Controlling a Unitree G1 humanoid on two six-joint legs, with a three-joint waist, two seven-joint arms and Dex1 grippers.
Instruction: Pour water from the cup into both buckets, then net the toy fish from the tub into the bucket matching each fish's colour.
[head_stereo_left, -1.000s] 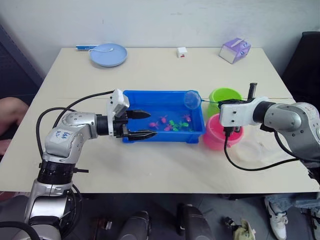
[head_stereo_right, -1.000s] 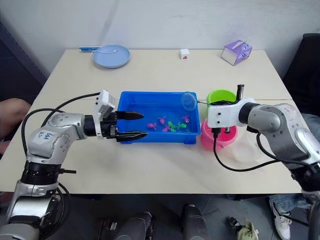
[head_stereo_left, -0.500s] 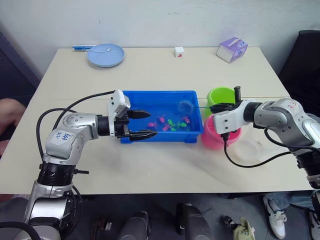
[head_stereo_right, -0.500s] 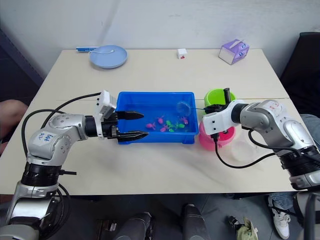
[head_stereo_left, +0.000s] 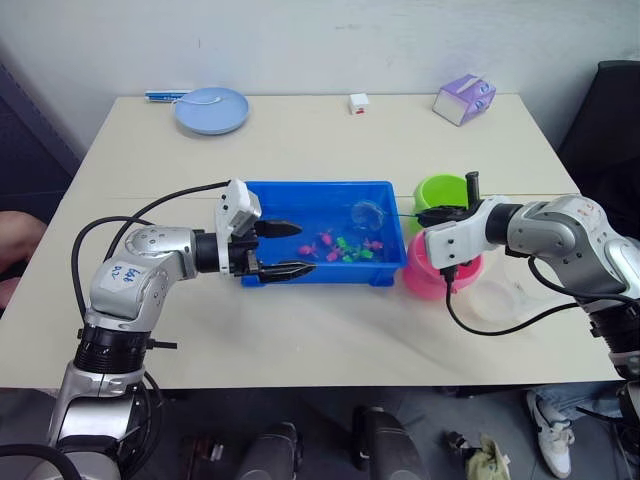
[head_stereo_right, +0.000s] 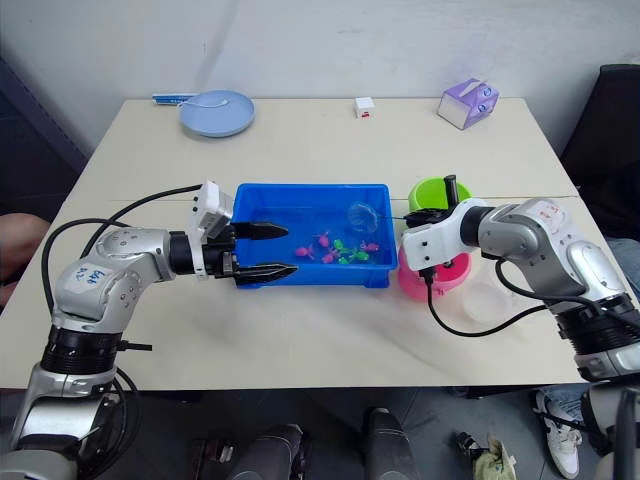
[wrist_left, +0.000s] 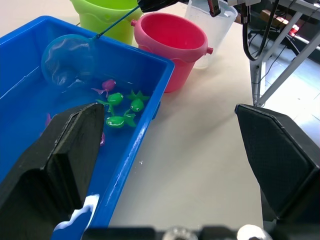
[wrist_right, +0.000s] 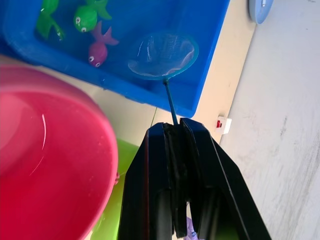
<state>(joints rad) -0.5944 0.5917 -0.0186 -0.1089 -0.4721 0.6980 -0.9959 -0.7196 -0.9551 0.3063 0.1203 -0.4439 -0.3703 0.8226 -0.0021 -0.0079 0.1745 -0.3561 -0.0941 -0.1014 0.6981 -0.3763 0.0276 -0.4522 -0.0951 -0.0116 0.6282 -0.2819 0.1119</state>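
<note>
The blue tub (head_stereo_left: 320, 185) sits mid-table with water and several small pink and green toy fish (head_stereo_left: 342, 248) in it. My right gripper (head_stereo_left: 437, 214) is shut on the net's thin handle. The net's blue hoop (head_stereo_left: 366, 212) hangs low inside the tub's right end, just beyond the fish (wrist_right: 97, 52). The green bucket (head_stereo_left: 447, 190) and the pink bucket (head_stereo_left: 428, 277) stand right of the tub, under my right arm. The clear cup (head_stereo_left: 500, 297) is beside the pink bucket. My left gripper (head_stereo_left: 303, 247) is open, straddling the tub's front wall at its left end.
A pale blue plate (head_stereo_left: 210, 108) with a spoon lies at the back left. A small white box (head_stereo_left: 358, 103) and a purple tissue box (head_stereo_left: 464, 99) stand along the back edge. A person's arm (head_stereo_left: 15, 245) shows at the left of the table.
The right gripper has carried the net leftward and down, from above the tub's right rim to low inside the tub. The left gripper has stayed put. The camera shifted slightly.
</note>
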